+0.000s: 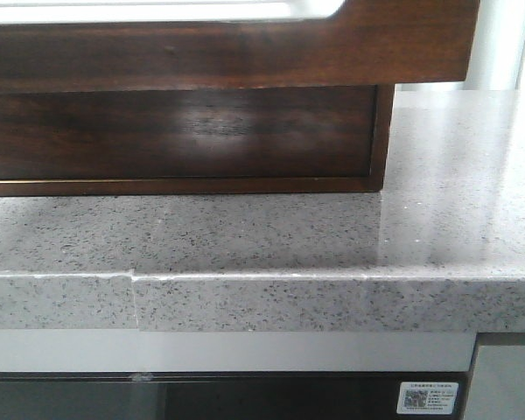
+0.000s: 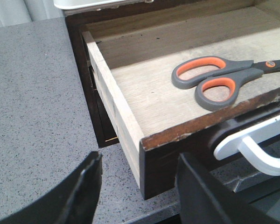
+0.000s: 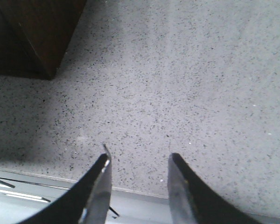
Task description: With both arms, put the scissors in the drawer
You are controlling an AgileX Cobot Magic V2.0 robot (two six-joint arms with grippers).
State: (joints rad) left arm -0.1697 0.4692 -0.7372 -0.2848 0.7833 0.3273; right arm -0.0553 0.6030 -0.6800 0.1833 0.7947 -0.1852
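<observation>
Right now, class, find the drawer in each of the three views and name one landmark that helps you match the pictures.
Front view: the drawer spans the top, seen from the front as a dark wood band jutting towards the camera.
Left wrist view: the drawer fills the middle and right, pulled open, scissors lying inside.
Right wrist view: the drawer itself cannot be made out; only a dark wooden corner shows.
Shared landmark: the speckled grey countertop.
</observation>
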